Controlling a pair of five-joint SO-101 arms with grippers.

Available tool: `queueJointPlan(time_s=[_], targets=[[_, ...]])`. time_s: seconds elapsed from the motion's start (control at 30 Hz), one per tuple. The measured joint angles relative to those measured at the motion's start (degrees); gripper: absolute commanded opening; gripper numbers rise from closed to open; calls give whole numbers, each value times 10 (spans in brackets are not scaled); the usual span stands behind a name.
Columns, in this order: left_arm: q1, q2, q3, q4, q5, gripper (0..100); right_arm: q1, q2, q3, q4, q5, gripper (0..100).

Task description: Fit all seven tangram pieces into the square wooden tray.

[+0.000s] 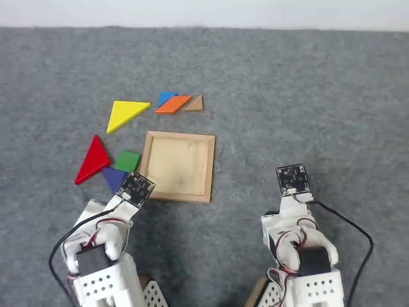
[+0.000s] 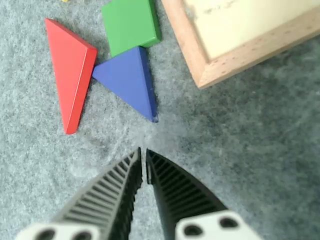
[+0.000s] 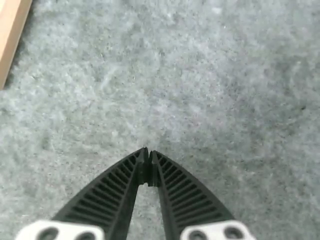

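Note:
The square wooden tray (image 1: 181,196) lies empty at the table's middle. Left of it sit a red triangle (image 1: 93,160), a green square (image 1: 127,160) and a dark blue triangle (image 1: 114,177). Behind it lie a yellow triangle (image 1: 126,114), a small blue piece (image 1: 167,97), an orange parallelogram (image 1: 174,104) and a tan triangle (image 1: 195,103). My left gripper (image 2: 144,156) is shut and empty, hovering just short of the dark blue triangle (image 2: 129,80), with the red triangle (image 2: 70,70), green square (image 2: 131,25) and tray corner (image 2: 240,57) beyond. My right gripper (image 3: 149,153) is shut over bare carpet.
Grey carpet covers the whole table. The left arm (image 1: 102,249) stands at the front left, the right arm (image 1: 300,249) at the front right. A strip of the tray's edge (image 3: 10,35) shows in the right wrist view. Open carpet spreads right of the tray.

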Motion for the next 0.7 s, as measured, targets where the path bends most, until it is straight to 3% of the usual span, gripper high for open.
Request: queueJointPlan(time_s=[0.27, 0.5, 0.7], targets=[[2, 0, 0, 0, 0, 12, 0, 0, 0, 0, 0, 8], [82, 0, 0, 0, 0, 12, 0, 0, 0, 0, 0, 8], [91, 0, 0, 0, 2, 12, 0, 0, 0, 0, 0, 8]])
